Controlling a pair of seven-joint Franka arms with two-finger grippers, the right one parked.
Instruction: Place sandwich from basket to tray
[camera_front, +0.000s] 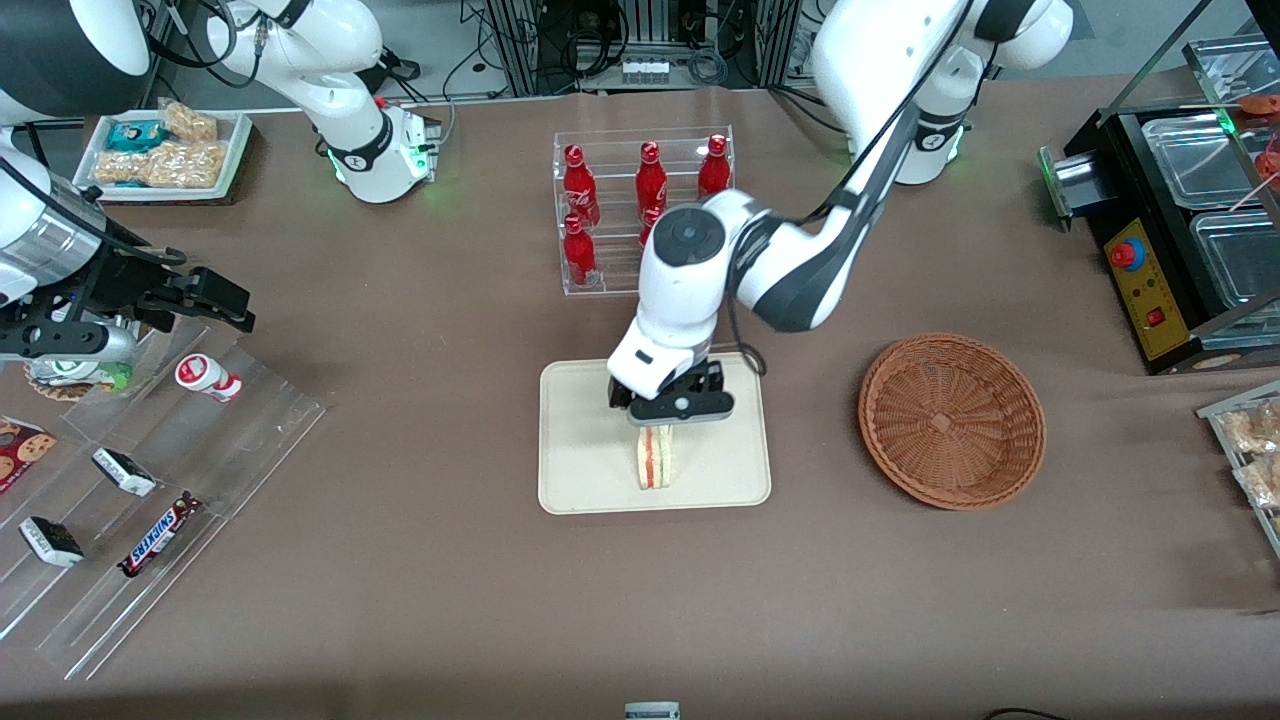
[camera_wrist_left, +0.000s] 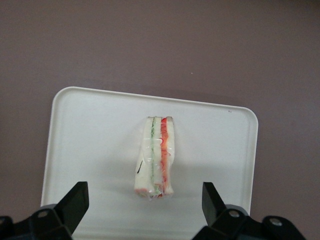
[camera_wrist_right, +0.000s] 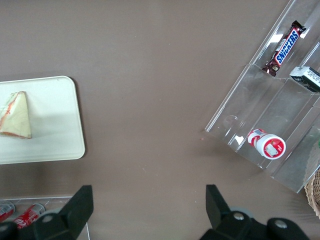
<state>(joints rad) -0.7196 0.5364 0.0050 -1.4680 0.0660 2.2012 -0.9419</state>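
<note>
The sandwich (camera_front: 655, 459) stands on edge on the cream tray (camera_front: 580, 480), a little below the middle of the front view, its pink-red and yellowish filling layers facing up toward the camera. The left arm's gripper (camera_front: 668, 418) hangs directly above the part of the sandwich farther from the front camera, over the tray's middle. In the left wrist view its two dark fingers (camera_wrist_left: 75, 200) are spread wide — the sandwich (camera_wrist_left: 156, 156) sits in the gap between them, touched by neither, resting on the tray (camera_wrist_left: 90, 130) with bare tray surface showing on both sides of it. The right wrist view shows the same wedge (camera_wrist_right: 16, 116) as a pale triangle inside the tray's rounded corner (camera_wrist_right: 65, 130). The woven basket (camera_front: 951, 420) lies at centre right of the front view, toward the working arm's end of the table, well apart from the tray, with nothing visible inside it. Just above the tray in the frame, a clear acrylic rack (camera_front: 640, 160) holds red bottles (camera_front: 579, 180), partly covered by the arm's white wrist. At lower left, toward the parked arm's end, stepped clear shelves (camera_front: 150, 480) carry a Snickers bar (camera_front: 158, 534) and a small red-and-white bottle (camera_front: 208, 378) lying on its side.
</note>
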